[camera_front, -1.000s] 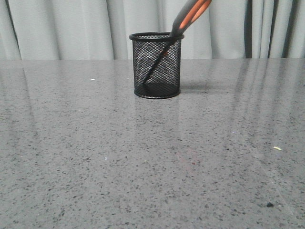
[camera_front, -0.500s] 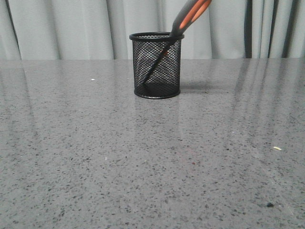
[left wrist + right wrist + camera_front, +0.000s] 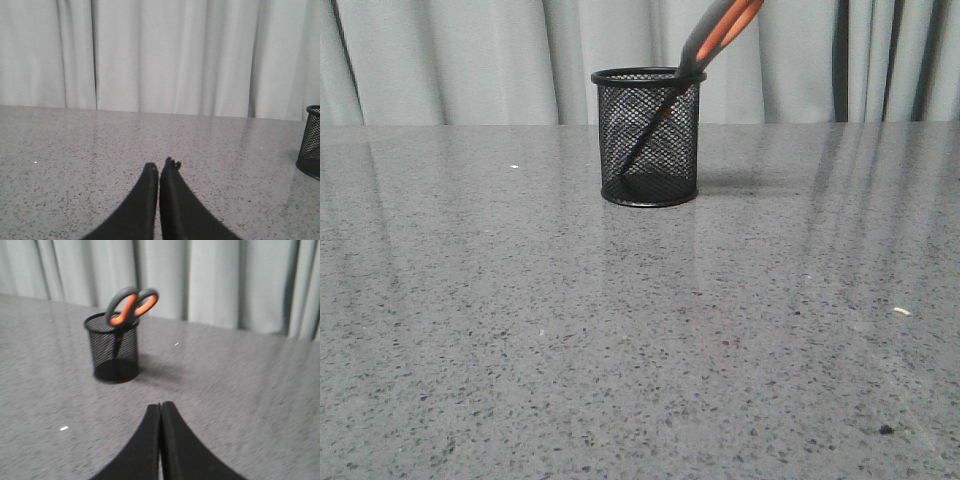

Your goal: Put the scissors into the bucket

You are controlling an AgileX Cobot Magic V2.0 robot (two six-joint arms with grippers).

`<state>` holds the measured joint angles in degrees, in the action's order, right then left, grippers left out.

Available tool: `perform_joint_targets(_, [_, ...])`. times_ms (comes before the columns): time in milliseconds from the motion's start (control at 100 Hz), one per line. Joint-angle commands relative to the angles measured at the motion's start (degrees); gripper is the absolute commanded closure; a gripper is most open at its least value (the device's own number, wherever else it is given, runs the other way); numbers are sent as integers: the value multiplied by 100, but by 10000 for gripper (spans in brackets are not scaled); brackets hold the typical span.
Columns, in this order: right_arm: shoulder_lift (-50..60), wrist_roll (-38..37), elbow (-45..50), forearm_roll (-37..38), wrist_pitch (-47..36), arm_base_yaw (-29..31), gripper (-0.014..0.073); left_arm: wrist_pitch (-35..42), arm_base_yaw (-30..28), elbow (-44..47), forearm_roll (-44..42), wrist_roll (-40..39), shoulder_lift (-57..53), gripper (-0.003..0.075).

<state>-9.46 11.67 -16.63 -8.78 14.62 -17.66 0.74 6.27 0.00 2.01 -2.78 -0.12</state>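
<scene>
The bucket (image 3: pixel 649 138), a small black wire-mesh cup, stands upright on the grey table at the back middle. The scissors (image 3: pixel 718 34) stand inside it, blades down, leaning to the right, with the grey and orange handles sticking out over the rim. Both also show in the right wrist view, the bucket (image 3: pixel 116 355) and the scissors (image 3: pixel 131 305). My right gripper (image 3: pixel 160 404) is shut and empty, high over the table, well away from the bucket. My left gripper (image 3: pixel 160 164) is shut and empty; the bucket (image 3: pixel 312 141) sits at that view's edge.
The grey speckled table (image 3: pixel 640 330) runs back to a pale curtain (image 3: pixel 470 60). Small specks lie on it: a white one (image 3: pixel 514 166) at the back left, a pale one (image 3: pixel 902 311) and a dark one (image 3: pixel 886 430) at the front right.
</scene>
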Motion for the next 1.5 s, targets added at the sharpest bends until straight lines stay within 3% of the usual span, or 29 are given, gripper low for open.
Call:
perform_joint_targets(0, [-54,-233,59,540,-1057,133,667,427,-8,232,36,-48,-165,740])
perform_joint_targets(360, [79,-343,1234,511,-1770,1630,667,427,-8,232,36,-48,-165,740])
perform_joint_targets(530, [719,-343,1792,525,-1864,1668,667,427,-8,232,36,-48,-165,740])
perform_joint_targets(620, [1176,-355,1777,537,-1186,1668,667,427,-8,232,36,-48,-155,740])
perform_joint_targets(1490, [1138,-355,1777,733,-1156,1668,667,427,-8,232,36,-48,-155,740])
